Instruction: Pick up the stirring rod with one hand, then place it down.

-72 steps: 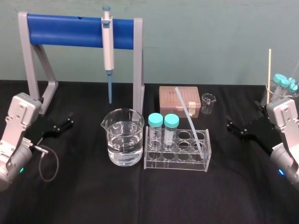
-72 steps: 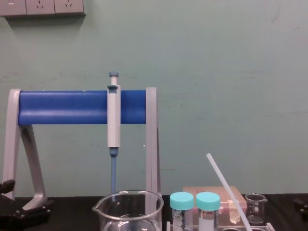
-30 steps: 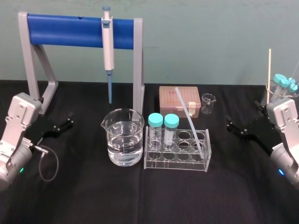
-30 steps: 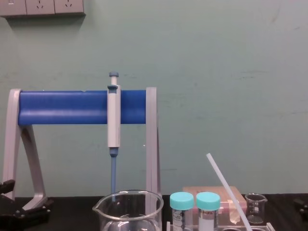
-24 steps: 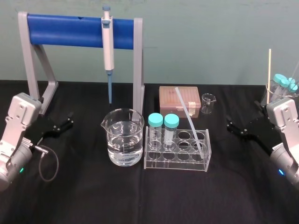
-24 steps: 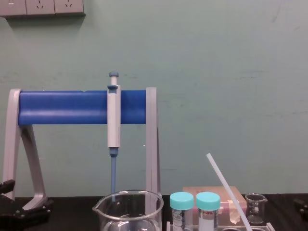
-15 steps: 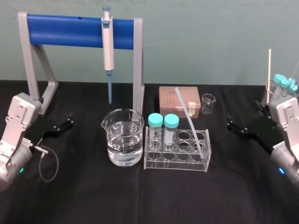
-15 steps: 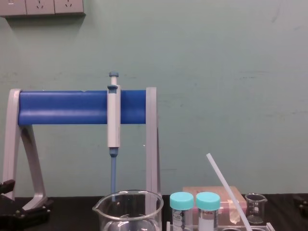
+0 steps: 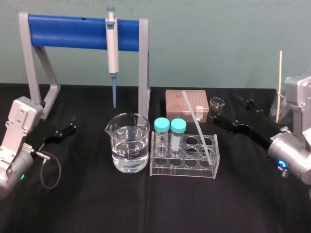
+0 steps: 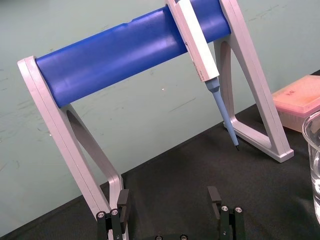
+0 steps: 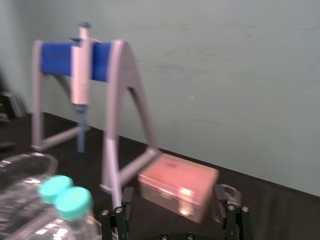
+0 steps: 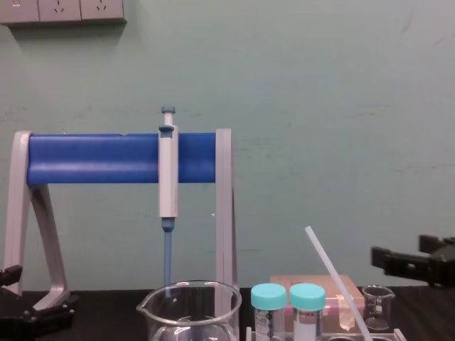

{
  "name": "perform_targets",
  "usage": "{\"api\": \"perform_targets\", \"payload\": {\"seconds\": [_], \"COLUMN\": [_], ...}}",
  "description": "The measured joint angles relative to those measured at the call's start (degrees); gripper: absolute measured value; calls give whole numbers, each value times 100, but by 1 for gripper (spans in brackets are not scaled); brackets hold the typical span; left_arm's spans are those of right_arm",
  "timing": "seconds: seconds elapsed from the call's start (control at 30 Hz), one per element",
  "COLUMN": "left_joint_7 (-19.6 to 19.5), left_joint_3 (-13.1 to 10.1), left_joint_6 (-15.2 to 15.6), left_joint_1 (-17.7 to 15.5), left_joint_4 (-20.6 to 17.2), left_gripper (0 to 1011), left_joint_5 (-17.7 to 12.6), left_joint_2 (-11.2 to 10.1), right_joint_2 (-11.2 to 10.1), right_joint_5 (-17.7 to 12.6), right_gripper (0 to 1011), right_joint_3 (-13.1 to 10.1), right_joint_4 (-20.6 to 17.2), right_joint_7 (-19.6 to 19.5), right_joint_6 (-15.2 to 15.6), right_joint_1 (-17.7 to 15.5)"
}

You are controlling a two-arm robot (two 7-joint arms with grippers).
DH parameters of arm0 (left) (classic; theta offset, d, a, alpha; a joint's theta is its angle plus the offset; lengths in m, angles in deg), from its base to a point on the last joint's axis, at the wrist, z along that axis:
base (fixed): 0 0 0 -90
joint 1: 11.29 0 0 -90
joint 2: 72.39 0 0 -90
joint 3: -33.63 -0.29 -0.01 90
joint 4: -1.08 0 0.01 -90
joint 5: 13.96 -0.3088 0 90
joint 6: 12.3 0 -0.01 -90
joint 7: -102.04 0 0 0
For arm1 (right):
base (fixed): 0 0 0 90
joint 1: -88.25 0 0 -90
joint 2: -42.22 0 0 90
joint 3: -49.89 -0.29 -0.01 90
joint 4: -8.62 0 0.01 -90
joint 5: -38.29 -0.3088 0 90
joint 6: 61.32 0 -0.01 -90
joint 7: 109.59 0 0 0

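Nearest, at the centre of the black desk [image 9: 146, 204], a clear test-tube rack [image 9: 184, 164] holds two teal-capped tubes [image 9: 170, 127] at its left end. The stirring rod [image 9: 197, 124] stands in the rack's right end, leaning up and to the left toward the back. Just left of the rack sits a large glass beaker [image 9: 128, 144] partly filled with clear liquid. At the left of the frame, the left hand [image 9: 72, 126] lies low over the desk with its fingers spread, as its wrist view confirms. On the right, the right hand [image 9: 230, 110] stretches toward the centre, fingers [image 11: 127, 198] held wide apart. It is raised above the desk beside the rod's upper part and apart from it. Behind the rack lie a pink tip box [image 9: 186, 104] and a small glass beaker [image 9: 216, 102]. Farthest back, a white-and-blue pipette [image 9: 112, 46] hangs from a blue-barred grey stand [image 9: 73, 31].
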Motion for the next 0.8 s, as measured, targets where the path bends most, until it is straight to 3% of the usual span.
{"api": "perform_targets", "payload": {"seconds": [0.37,0.8], "left_joint_7": [0,0], "left_joint_3": [0,0], "left_joint_6": [0,0], "left_joint_1": [0,0], "left_joint_4": [0,0], "left_gripper": [1000,1000], "left_joint_5": [0,0], "left_joint_2": [0,0], "right_joint_2": [278,640], "right_joint_5": [-3,310], "right_gripper": [1003,1002], "right_joint_3": [151,260], "right_joint_4": [16,497], "right_joint_7": [558,693], "right_joint_6": [209,320], "right_joint_1": [297,684]}}
